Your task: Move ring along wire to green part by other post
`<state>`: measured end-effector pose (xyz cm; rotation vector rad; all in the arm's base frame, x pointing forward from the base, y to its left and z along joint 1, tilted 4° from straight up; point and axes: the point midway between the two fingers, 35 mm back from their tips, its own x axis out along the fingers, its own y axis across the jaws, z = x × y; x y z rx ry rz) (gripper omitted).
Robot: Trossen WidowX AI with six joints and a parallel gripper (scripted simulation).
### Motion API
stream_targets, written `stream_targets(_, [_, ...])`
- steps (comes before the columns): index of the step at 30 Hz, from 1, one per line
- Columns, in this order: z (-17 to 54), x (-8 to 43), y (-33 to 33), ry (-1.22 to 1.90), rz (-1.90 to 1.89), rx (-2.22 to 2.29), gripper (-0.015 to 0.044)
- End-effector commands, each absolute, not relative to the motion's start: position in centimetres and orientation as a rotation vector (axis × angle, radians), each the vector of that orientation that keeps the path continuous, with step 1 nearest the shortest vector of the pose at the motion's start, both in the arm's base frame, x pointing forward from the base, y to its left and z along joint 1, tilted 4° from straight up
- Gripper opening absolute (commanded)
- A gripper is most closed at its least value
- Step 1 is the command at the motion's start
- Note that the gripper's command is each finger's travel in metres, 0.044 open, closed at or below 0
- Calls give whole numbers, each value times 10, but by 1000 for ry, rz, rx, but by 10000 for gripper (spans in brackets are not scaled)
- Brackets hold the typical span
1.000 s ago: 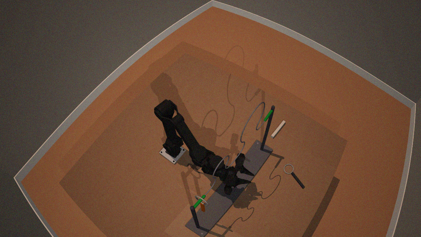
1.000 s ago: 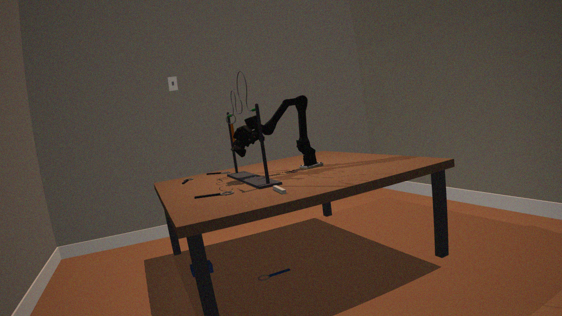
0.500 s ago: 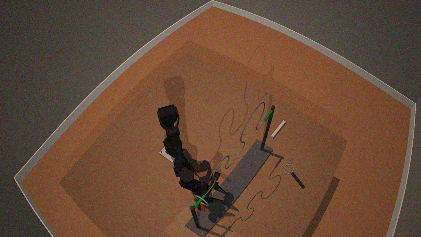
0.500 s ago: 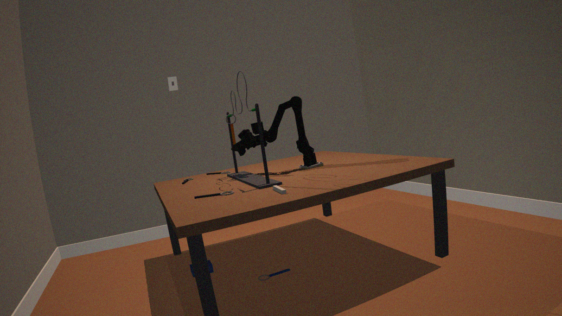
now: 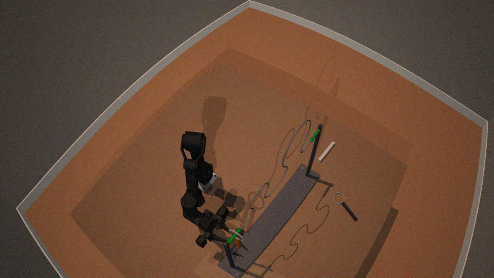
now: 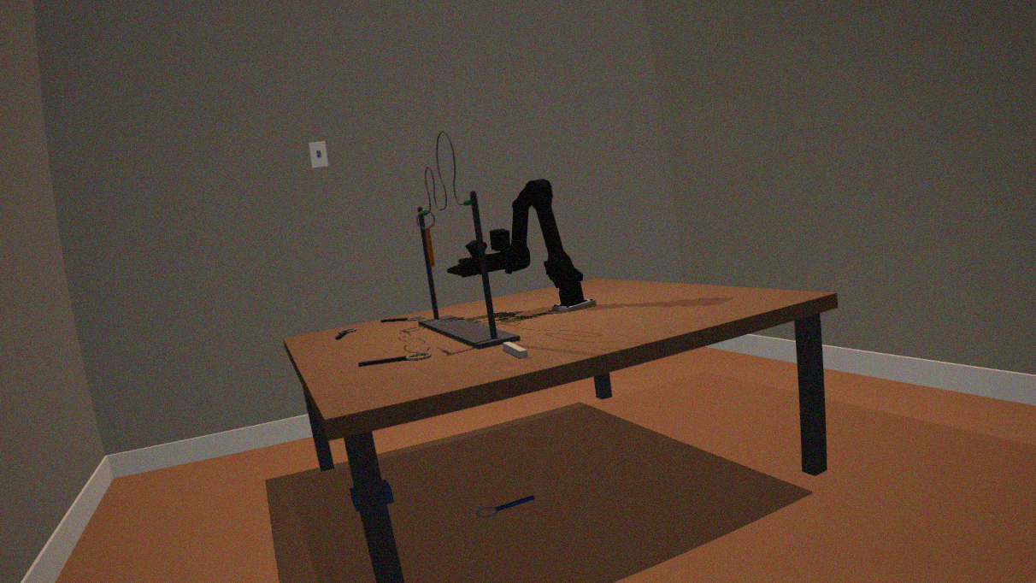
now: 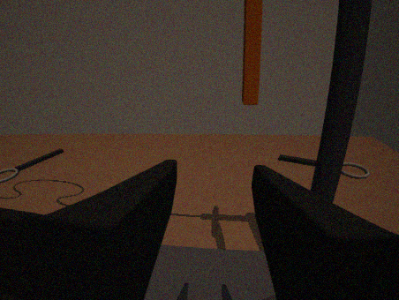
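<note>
The ring (image 5: 241, 237) (image 6: 433, 220) hangs around the green part (image 5: 231, 238) beside the near post (image 5: 228, 255) (image 6: 430, 279) (image 7: 344, 88). Its orange handle (image 5: 237, 243) (image 6: 430, 248) (image 7: 252, 57) hangs straight down. My gripper (image 5: 230, 237) (image 6: 450, 270) (image 7: 214, 172) is part open and empty. In the wrist view the handle's lower end is above and right of the gap between the fingertips, with the post farther right. The grey wire (image 6: 455, 159) loops to the other green part (image 5: 314, 135) (image 6: 467, 203) at the far post (image 5: 313, 152) (image 6: 482, 267). The ring is outside the wrist view.
The base plate (image 5: 276, 214) (image 6: 456, 332) (image 7: 212, 271) carries both posts. A dark-handled ring tool (image 5: 349, 211) (image 6: 384, 361) (image 7: 41, 159) lies beyond it, another (image 6: 397, 320) (image 7: 297, 161) beyond the near post. A white block (image 5: 326, 151) (image 6: 515, 350) lies by the far post.
</note>
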<state>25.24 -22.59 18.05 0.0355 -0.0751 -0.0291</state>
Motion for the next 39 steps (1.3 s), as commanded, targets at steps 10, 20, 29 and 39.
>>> stream_targets(10, [172,212,-238,-75,-100,-140,160])
stream_targets(20, [224,254,-240,-86,-104,-34,160])
stream_targets(29, [225,261,-241,-87,-104,-34,160])
stream_targets(39, [227,275,-244,-89,-104,-34,160])
